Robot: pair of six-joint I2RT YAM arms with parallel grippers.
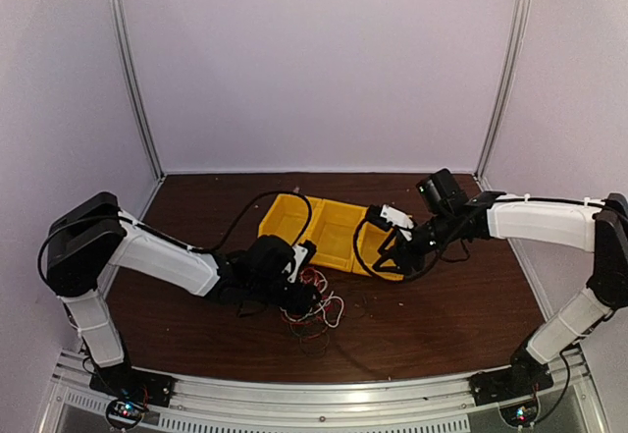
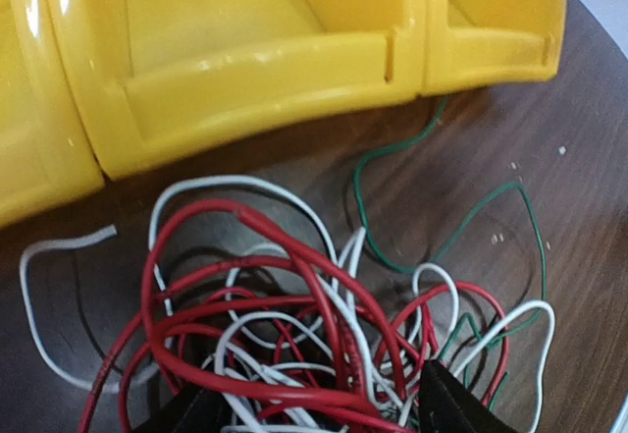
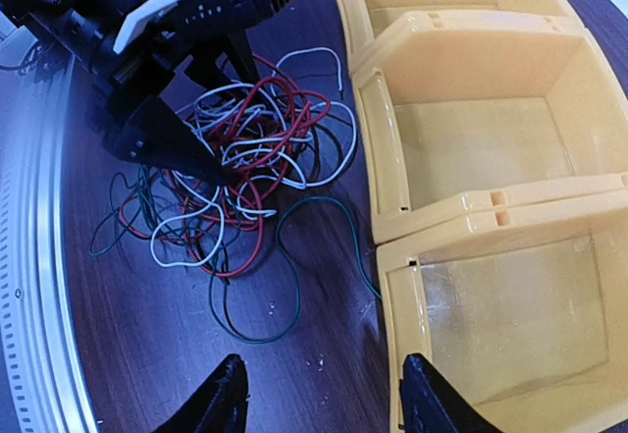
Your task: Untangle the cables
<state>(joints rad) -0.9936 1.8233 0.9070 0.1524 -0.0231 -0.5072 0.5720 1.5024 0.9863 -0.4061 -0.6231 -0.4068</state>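
Top external: the cables (image 1: 316,307) are heaped in one clump on the counter (image 1: 442,320) beside the yellow bins (image 1: 334,219); the left arm is bent low, the left fingers (image 1: 299,291) set into the clump, the right fingers (image 1: 391,258) poised over the bins' edge. Left wrist: the left fingers are spread astride the loops, nothing pinched; untangling is judged hardly started, and one strand must be gripped next. Right wrist: the right fingers are spread, empty
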